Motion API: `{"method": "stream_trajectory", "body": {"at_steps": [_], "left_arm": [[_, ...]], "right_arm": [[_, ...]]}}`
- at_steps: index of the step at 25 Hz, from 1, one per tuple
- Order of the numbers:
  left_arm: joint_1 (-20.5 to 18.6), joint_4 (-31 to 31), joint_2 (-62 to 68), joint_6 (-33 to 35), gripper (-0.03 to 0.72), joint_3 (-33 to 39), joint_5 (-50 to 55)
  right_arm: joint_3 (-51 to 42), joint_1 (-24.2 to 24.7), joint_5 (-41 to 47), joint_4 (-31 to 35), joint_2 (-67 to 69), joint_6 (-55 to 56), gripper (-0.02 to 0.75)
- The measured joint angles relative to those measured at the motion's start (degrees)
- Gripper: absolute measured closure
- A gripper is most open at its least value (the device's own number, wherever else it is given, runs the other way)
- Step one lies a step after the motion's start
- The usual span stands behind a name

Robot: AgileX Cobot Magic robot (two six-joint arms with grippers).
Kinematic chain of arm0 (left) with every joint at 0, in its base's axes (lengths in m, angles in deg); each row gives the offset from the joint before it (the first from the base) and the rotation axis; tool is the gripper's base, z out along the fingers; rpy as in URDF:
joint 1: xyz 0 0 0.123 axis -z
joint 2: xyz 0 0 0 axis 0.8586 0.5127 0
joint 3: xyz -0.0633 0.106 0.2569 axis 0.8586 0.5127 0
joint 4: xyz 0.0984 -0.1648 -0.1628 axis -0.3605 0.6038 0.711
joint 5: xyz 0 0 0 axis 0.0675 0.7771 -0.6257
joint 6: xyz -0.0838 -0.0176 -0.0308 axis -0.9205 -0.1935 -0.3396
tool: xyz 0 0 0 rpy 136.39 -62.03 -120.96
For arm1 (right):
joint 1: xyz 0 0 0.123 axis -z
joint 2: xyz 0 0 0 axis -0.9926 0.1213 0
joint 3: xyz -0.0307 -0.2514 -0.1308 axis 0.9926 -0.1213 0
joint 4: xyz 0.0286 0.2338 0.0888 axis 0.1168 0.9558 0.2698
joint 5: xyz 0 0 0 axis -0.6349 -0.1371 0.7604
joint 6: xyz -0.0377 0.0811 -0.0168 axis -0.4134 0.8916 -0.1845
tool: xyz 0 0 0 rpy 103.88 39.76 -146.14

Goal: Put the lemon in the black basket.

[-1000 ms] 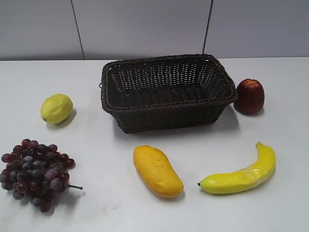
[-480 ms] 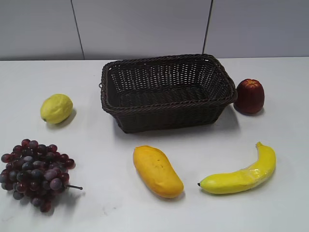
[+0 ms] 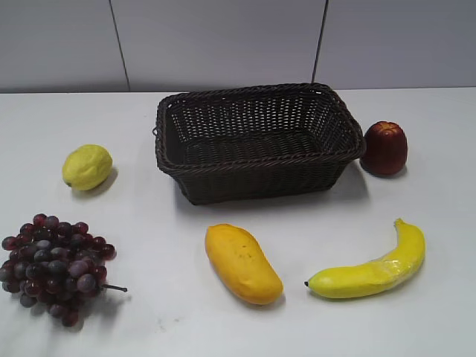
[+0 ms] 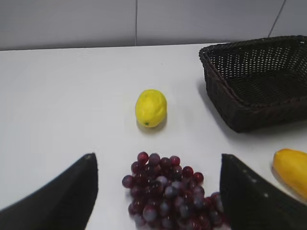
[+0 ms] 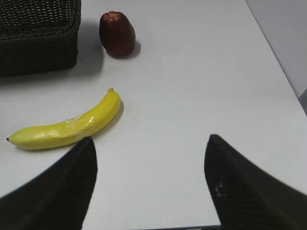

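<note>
Lemon (image 3: 87, 166) left of black basket (image 3: 256, 178)

Both wrist views show only the fingers (image 4: 62, 201) of each arm: broad, matte black wedges with softly rounded tips, the right fingers (image 5: 244, 187) faintly textured.

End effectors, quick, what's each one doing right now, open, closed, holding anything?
Left end effector: open, holding nothing, above the grapes.
Right end effector: open, holding nothing, over bare table.

grapes (image 3: 53, 266), mango (image 3: 242, 263), banana (image 3: 372, 266); perhaps a red apple (image 3: 384, 148)
</note>
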Motion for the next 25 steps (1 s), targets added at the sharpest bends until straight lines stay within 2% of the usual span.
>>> {"method": "stream_trajectory", "body": {"at_steps": [4, 9, 12, 17, 25], "left_arm": [[0.0, 1.34, 17.66, 0.0, 0.09, -4.01, -4.48], [0.0, 1.78, 39.99, 1.68, 0.083, -15.33, -2.43], [0.0, 2.14, 51.43, 2.25, 0.03, -23.33, 0.64], [0.0, 3.32, 66.3, 5.33, 0.014, -35.15, 4.71], [0.0, 4.49, 81.44, 8.51, 0.016, -47.28, 8.03]], "right_arm": [[0.0, 0.0, 0.0, 0.0, 0.0, 0.0, 0.167], [0.0, 0.0, 0.0, 0.0, 0.0, 0.0, 0.167], [0.0, 0.0, 0.0, 0.0, 0.0, 0.0, 0.167], [0.0, 0.0, 0.0, 0.0, 0.0, 0.0, 0.167], [0.0, 0.0, 0.0, 0.0, 0.0, 0.0, 0.167]]}}
